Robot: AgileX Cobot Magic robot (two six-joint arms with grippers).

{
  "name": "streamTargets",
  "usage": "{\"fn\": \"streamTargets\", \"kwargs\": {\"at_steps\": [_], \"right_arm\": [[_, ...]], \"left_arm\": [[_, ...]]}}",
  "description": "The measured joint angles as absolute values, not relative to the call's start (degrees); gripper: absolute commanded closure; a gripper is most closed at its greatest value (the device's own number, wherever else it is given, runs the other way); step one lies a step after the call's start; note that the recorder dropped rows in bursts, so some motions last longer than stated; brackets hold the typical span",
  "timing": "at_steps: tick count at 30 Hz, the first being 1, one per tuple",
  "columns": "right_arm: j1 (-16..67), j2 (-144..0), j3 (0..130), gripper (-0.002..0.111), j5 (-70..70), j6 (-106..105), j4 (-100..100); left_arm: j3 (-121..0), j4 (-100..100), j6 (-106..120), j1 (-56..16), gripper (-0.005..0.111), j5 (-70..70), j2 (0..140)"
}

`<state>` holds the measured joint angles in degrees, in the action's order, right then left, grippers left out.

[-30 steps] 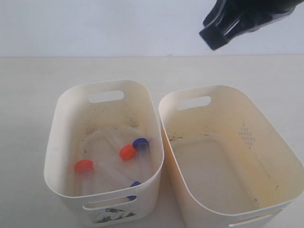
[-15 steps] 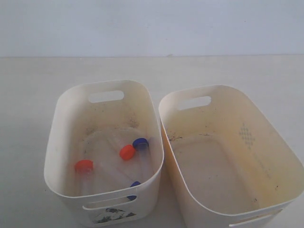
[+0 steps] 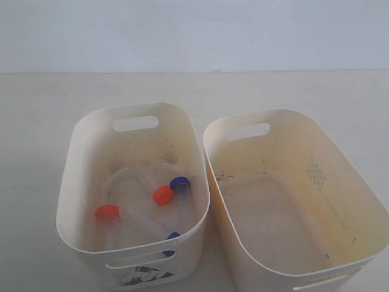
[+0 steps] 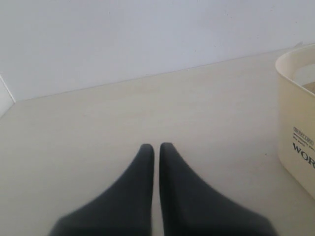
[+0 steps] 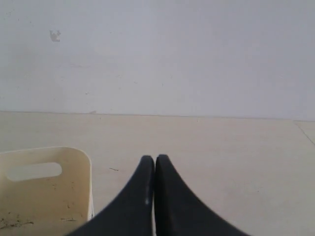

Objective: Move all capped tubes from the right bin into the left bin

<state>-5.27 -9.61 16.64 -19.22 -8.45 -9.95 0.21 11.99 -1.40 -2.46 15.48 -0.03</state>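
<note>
Now, clear tubes (image 3: 163,195) in left bin (image 3: 90,157).

One blue cap (image 3: 173,235) — half hidden

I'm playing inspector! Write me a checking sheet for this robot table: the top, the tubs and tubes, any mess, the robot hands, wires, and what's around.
Surface: pale beige table, nothing on it beside the tubs.
Job's things: cream plastic left bin with a dark front label holds four clear plastic capped tubes, two orange-red, two blue; cream plastic right bin with a dotted diamond shows no tubes.
Clutter: dark specks on both bin floors.
Grippers: black left gripper and black right gripper shut, holding nothing.
Cables: nothing seen.
Surroundings: plain white wall.
</note>
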Motion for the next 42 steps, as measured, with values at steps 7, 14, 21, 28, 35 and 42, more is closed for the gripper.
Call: {"fn": "streamTargets", "kwargs": {"at_steps": [7,14,21,28,35,42], "right_arm": [[-5.5,-4.7,7.9,0.108,-16.7,-4.9,-10.1],[-5.6,-0.3,0.4,0.108,-14.7,-1.9,-9.5],[-5.6,-0.3,0.0,0.108,-18.9,2.2,-4.3],[-2.9,-0.3,0.0,0.108,-19.0,2.4,-3.4],[-3.0,-0.3,0.0,0.108,-19.0,2.5,-3.2],[-2.9,-0.3,0.0,0.108,-19.0,2.6,-3.2]], "left_arm": [[0.2,12.0,-1.4,-2.5,0.102,15.5,0.0],[0.2,12.0,-1.4,-2.5,0.102,15.5,0.0],[0.2,12.0,-1.4,-2.5,0.102,15.5,0.0],[0.2,12.0,-1.4,-2.5,0.102,15.5,0.0],[0.2,12.0,-1.4,-2.5,0.102,15.5,0.0],[0.2,12.0,-1.4,-2.5,0.102,15.5,0.0]]}}
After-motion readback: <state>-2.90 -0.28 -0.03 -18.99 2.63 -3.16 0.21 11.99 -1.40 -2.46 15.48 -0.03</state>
